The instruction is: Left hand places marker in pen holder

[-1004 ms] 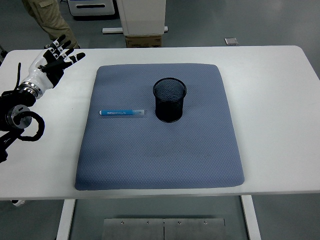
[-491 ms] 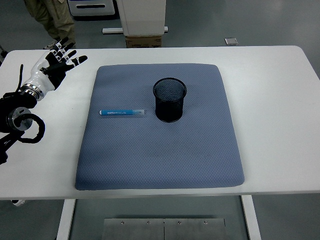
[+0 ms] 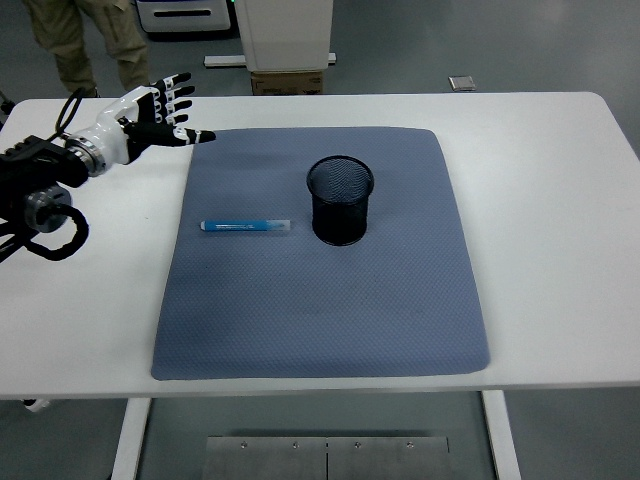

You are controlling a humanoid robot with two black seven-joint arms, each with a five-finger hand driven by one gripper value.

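A blue marker with a clear cap [image 3: 245, 227] lies flat on the blue-grey mat [image 3: 320, 300], left of the middle. An upright black mesh pen holder [image 3: 340, 199] stands just to the marker's right, with nothing visible inside. My left hand [image 3: 165, 110] hovers over the table's far left, at the mat's far-left corner, well behind the marker. Its fingers are spread and hold nothing. The right arm is out of view.
The mat covers the middle part of the white table [image 3: 560, 200]. A person's legs [image 3: 85, 45] stand beyond the far-left corner. A white cabinet and a cardboard box [image 3: 288, 80] sit behind the far edge.
My left hand has swung right and forward from the table's left edge toward the mat's far-left corner, fingers now pointing right. The marker and holder have stayed put.
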